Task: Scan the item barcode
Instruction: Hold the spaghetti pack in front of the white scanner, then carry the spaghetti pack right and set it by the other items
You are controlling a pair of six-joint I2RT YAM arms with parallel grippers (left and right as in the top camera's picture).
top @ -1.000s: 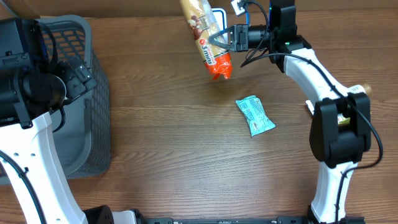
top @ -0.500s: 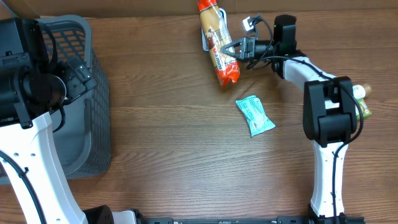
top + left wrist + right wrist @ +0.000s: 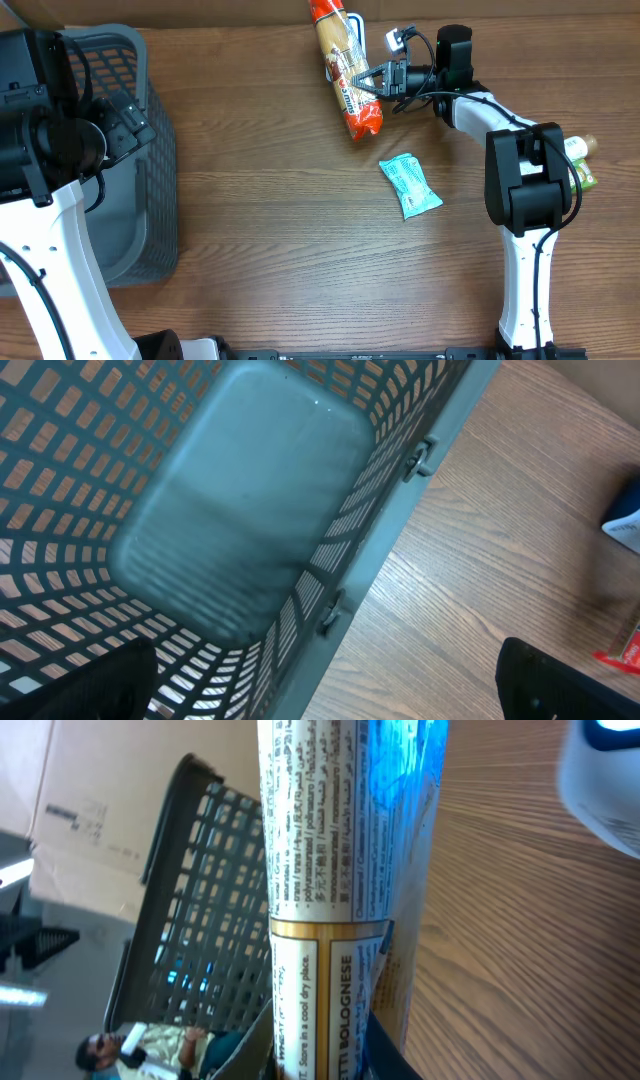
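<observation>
The right gripper (image 3: 369, 78) has its jaws pinched on the middle of a long tube-shaped packet (image 3: 343, 65), the item to be scanned, which it holds at the far edge of the table (image 3: 280, 250), just right of the centre. Whether the packet touches the wood cannot be told. Since a second ago the packet has swung nearer to upright in the overhead view and now shows a red end at top and bottom. The wrist has turned and the forearm now lies low and stretched out towards the packet. Over the last half second the packet has only edged slightly left. In the right wrist view its printed side fills the frame, with fine print and the word BOLOGNESE readable, and a white and blue object (image 3: 605, 780) sits blurred at the upper right. The left gripper (image 3: 330, 685) has not moved. Its jaws are spread wide and empty above the grey mesh basket (image 3: 150, 150) at the left end of the table. The teal sachet (image 3: 410, 186) lies where it did, well apart from the packet, and a bottle (image 3: 582, 165) lies on its side beneath the right arm. The table is dark wood grain. Beyond it are cardboard boxes (image 3: 70, 800) and a person (image 3: 130, 1045).
</observation>
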